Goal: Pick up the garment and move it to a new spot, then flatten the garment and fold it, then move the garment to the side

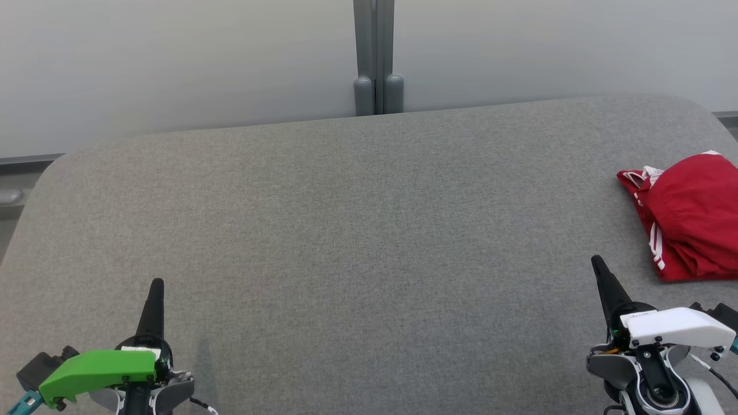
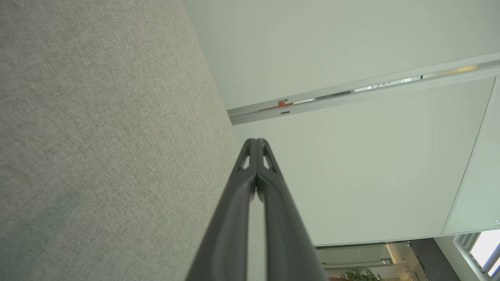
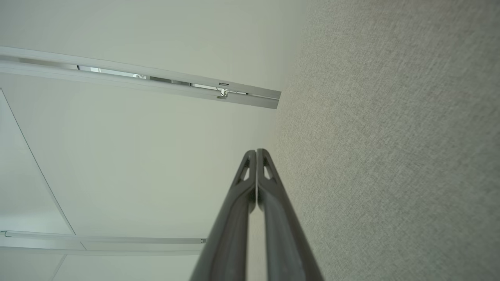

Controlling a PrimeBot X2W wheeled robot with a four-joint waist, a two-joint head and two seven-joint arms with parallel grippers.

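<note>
Lying in a loose bundle at the right side of the grey table [image 1: 346,230], the red garment [image 1: 692,213] is cut off by the head view's right border, so I cannot tell its full length. The edge I can see carries white stripes [image 1: 655,245] and runs from far to near, slanting slightly to my right. A white-trimmed corner [image 1: 644,173] points left, toward the table's middle. My left claw [image 1: 157,283], under its green cover [image 1: 98,369], sits at the lower left with its fingers pressed together and holding nothing, well apart from the cloth. My right claw [image 1: 596,260], under a white cover [image 1: 674,325], is likewise pressed together and empty, near the garment's near-left corner but not touching it. A small marking [image 1: 634,316] on that white cover is too small to read. Pale wall panels [image 1: 173,57] and a grey post [image 1: 375,52] stand behind the table.

Left wrist view: my left claw [image 2: 256,141] shows both dark fingers meeting at the tips, with the table's weave [image 2: 97,136] on one side and pale panels on the other. A small orange mark [image 2: 282,103] sits on a metal rail [image 2: 351,93]; I cannot tell whether it carries writing.

Right wrist view: my right claw [image 3: 256,151] is also closed tip to tip, with the table [image 3: 390,156] running alongside it.
</note>
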